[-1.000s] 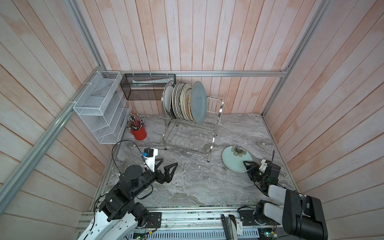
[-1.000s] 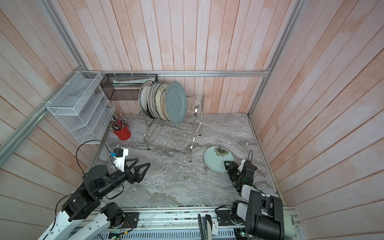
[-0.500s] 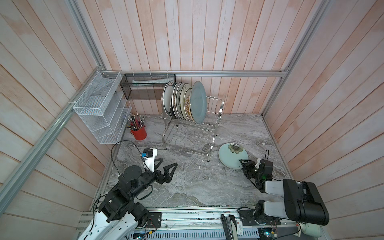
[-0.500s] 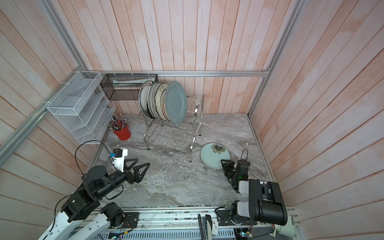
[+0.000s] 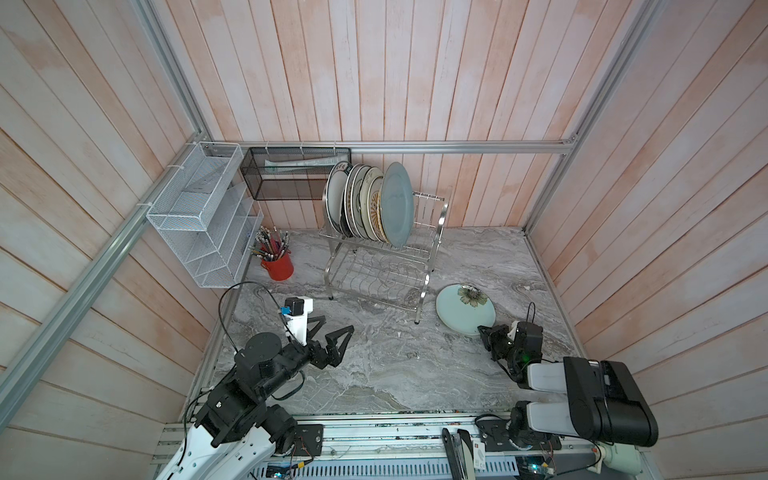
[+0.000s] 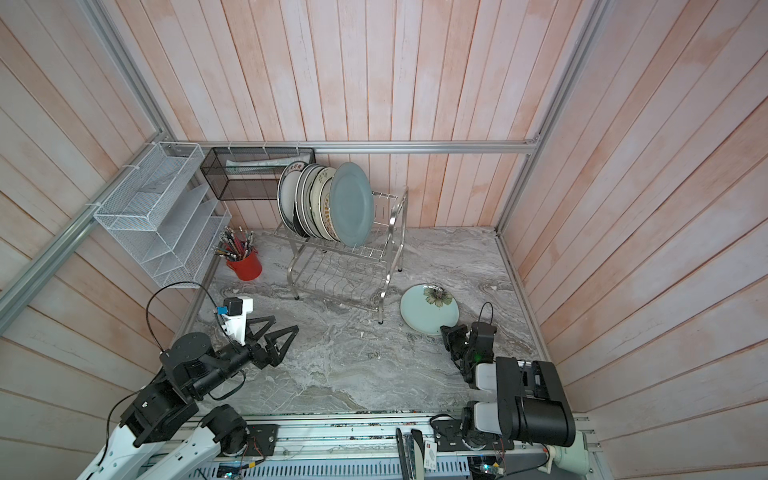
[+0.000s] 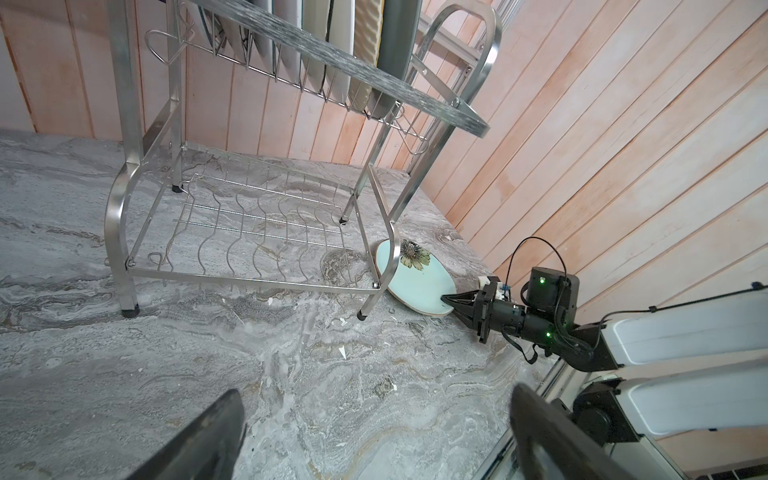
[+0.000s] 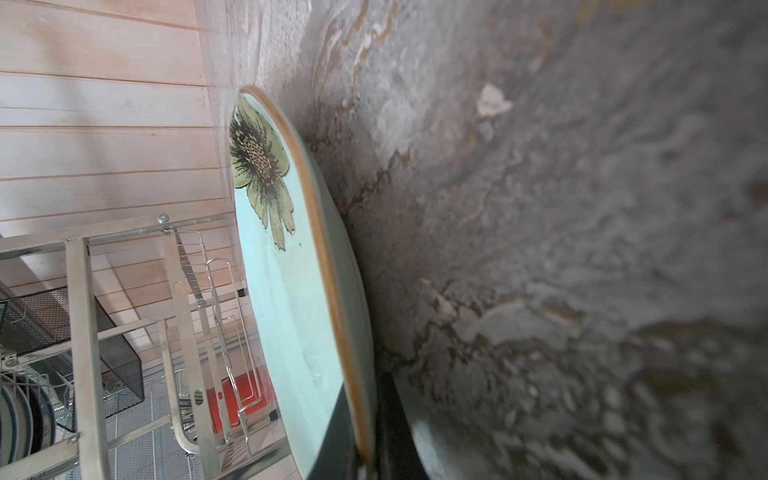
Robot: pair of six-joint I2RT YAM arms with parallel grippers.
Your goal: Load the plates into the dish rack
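A: Right hand [image 5: 482, 331], state?
B: Closed narrow on the near rim of the pale teal flower plate [image 5: 463, 309]. The right wrist view showed the rim pinched between two dark fingers [image 8: 338, 449].

A: Plate position?
B: Low on the grey marble worktop [image 5: 395, 365], just beside the front right leg of the dish rack [image 5: 440, 216]. Could not tell whether the gripped edge was clear of the surface.

A: Left hand [image 5: 336, 326]?
B: Spread wide, holding nothing. It hung over the left of the worktop, well apart from the rack.

A: Rack contents?
B: Upper tier carried a row of plates [image 5: 361, 203] on edge and leaning. The grey-blue plate [image 5: 397, 203] stood at the right end of that row.

A: Surroundings?
B: Red cup of pens [image 5: 278, 264] was left of the rack. White mesh organiser [image 5: 199, 220] hung on the left wall. Black mesh basket [image 5: 291, 178] hung on the back wall, behind the plates.
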